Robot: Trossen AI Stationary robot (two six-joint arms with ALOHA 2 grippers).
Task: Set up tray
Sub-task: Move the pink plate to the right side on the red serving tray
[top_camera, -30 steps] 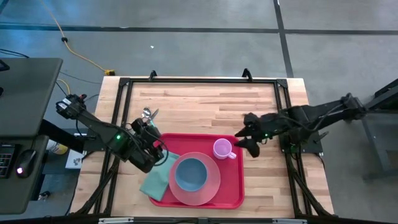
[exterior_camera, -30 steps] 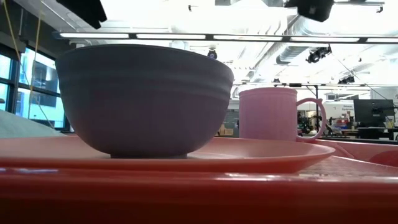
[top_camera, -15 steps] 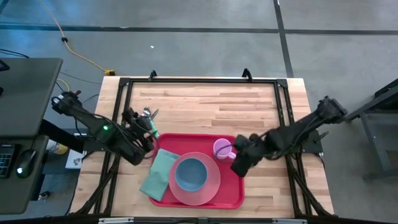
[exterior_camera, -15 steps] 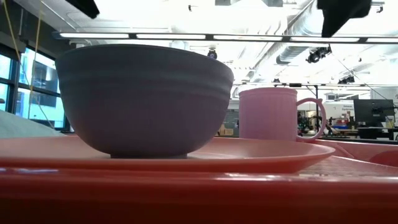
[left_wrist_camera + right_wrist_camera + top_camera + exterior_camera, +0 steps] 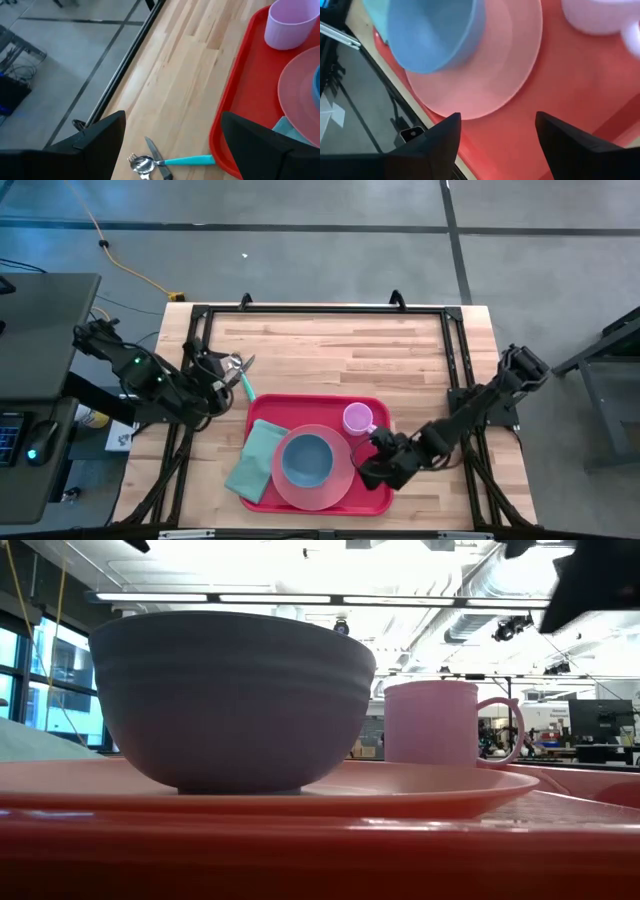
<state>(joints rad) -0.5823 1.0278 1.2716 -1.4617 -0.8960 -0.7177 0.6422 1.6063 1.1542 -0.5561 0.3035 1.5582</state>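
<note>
- Wooden planks make the table [image 5: 340, 350] under my arms, with a black frame around it and a grey floor beyond.
- My right gripper [image 5: 372, 470] hangs low over the right front part of the tray [image 5: 372, 492]; its two fingers are spread apart and hold nothing.
- My left gripper [image 5: 215, 372] is over the table's left side, just beside the cutlery [image 5: 150, 162]; its fingers are also wide apart and empty.
- That tray is red, rectangular, with rounded corners and a low rim, and it lies at the table's front middle.
- On it sits a round pink plate [image 5: 340, 480] with a blue bowl [image 5: 305, 460] on top, a pink cup [image 5: 357, 418] behind it, and a teal napkin [image 5: 255, 460] at the left, partly under the plate.
- From table height I see bright ceiling lights [image 5: 300, 598] and pipes above the room behind.
</note>
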